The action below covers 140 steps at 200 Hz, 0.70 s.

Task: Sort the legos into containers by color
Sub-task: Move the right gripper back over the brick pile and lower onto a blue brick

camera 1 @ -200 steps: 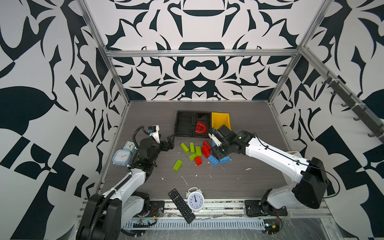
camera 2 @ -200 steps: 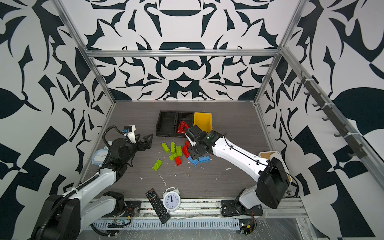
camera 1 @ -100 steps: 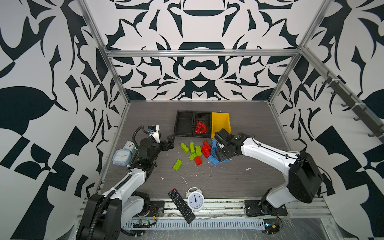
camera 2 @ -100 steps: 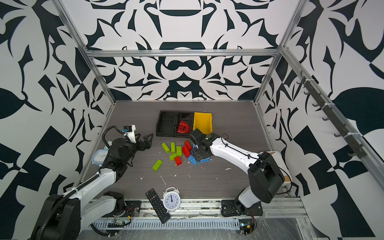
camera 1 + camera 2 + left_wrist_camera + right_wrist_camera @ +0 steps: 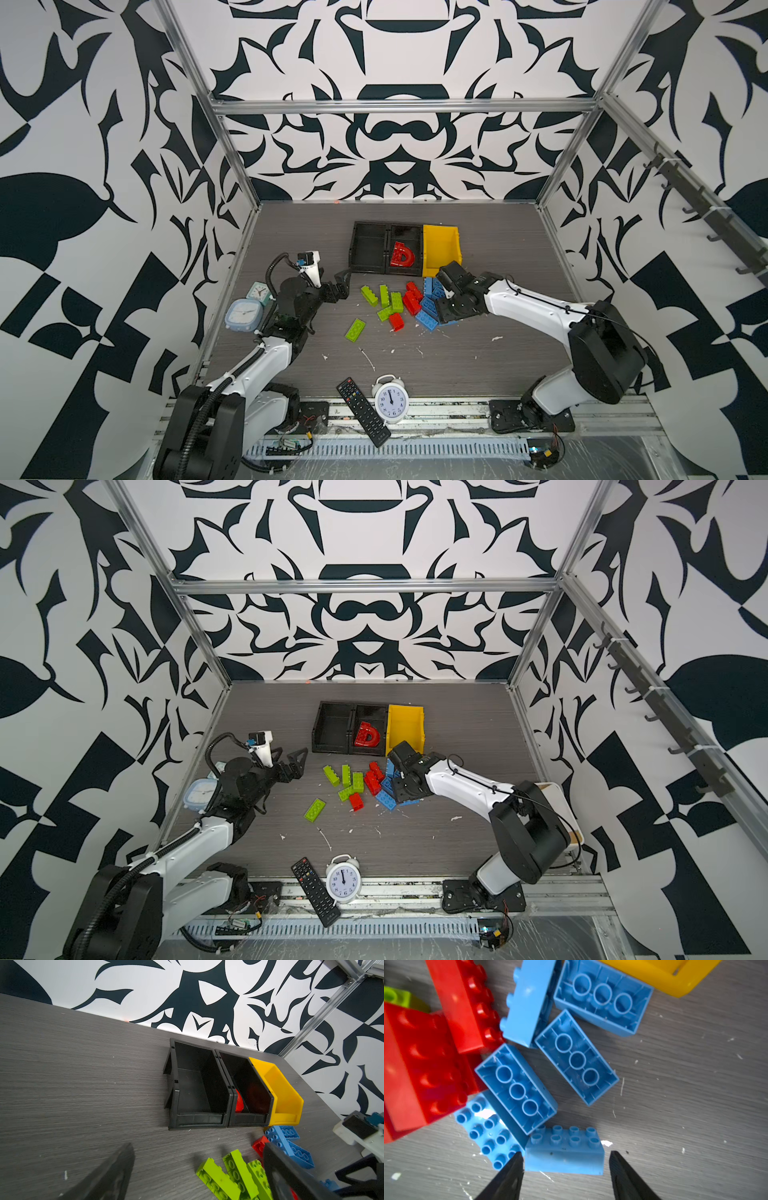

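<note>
Right gripper [image 5: 565,1157]: jaws stood parted astride one blue brick [image 5: 564,1148], with a thin gap on either side and nothing clamped.
Left gripper [image 5: 199,1146]: spread wide and empty, it hovered over the table [image 5: 478,365] to the left of the pile, facing the bins.
Blue brick between the jaws: sky-blue plastic, studs up in two rows of four, lying at the near edge of the blue cluster.
Other blue bricks: three lay hollow side up [image 5: 576,1057], each showing three round tubes; one rested on its side [image 5: 527,1001]; one sat studs up [image 5: 485,1128], partly under a neighbour.
Red bricks [image 5: 415,1068]: glossy and studded, they crowded against the blue cluster.
Green bricks [image 5: 384,296]: lime in colour, four lay loosely bunched left of the reds; a fifth [image 5: 355,330] lay apart, nearer the front.
Red arch [image 5: 401,255]: D-shaped, it lay inside the middle black bin [image 5: 405,232].
Bins: the left black bin [image 5: 368,249], the middle black bin and the yellow bin [image 5: 440,245] stood touching in a row behind the pile. The yellow bin's sloped front was just beside the blue bricks.
Table: grey woodgrain, flecked with white scraps.
</note>
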Each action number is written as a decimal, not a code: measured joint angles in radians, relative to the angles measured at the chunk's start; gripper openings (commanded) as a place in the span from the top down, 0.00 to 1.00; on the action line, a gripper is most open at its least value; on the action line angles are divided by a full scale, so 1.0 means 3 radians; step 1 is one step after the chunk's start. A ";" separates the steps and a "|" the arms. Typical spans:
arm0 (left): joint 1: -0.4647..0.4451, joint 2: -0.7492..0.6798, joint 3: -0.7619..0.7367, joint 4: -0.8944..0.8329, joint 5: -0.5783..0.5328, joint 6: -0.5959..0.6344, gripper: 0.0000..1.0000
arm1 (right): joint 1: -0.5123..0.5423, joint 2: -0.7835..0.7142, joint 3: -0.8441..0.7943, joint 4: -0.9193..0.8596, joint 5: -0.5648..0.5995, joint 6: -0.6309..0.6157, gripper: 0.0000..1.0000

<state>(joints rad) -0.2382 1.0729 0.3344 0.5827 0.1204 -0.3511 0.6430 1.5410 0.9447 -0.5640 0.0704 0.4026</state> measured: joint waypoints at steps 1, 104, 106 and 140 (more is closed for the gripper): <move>0.0000 0.0000 0.0000 0.0000 0.0000 0.0000 0.01 | -0.0001 0.0003 -0.0001 0.0004 -0.0001 -0.0001 0.31; 0.0000 0.0000 0.0000 0.0001 -0.0001 0.0000 0.01 | -0.0043 0.0149 -0.0094 0.0116 -0.0024 0.0051 0.29; 0.0000 0.0000 0.0000 0.0001 0.0000 0.0000 0.01 | -0.0043 0.0149 -0.0102 0.0118 -0.0024 0.0052 0.28; 0.0000 0.0000 0.0000 0.0003 -0.0001 0.0000 0.01 | -0.0043 0.0149 -0.0187 0.0088 -0.0010 0.0086 0.27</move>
<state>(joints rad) -0.2382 1.0729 0.3344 0.5835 0.1200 -0.3511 0.6300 1.5856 0.8886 -0.5377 0.0673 0.4286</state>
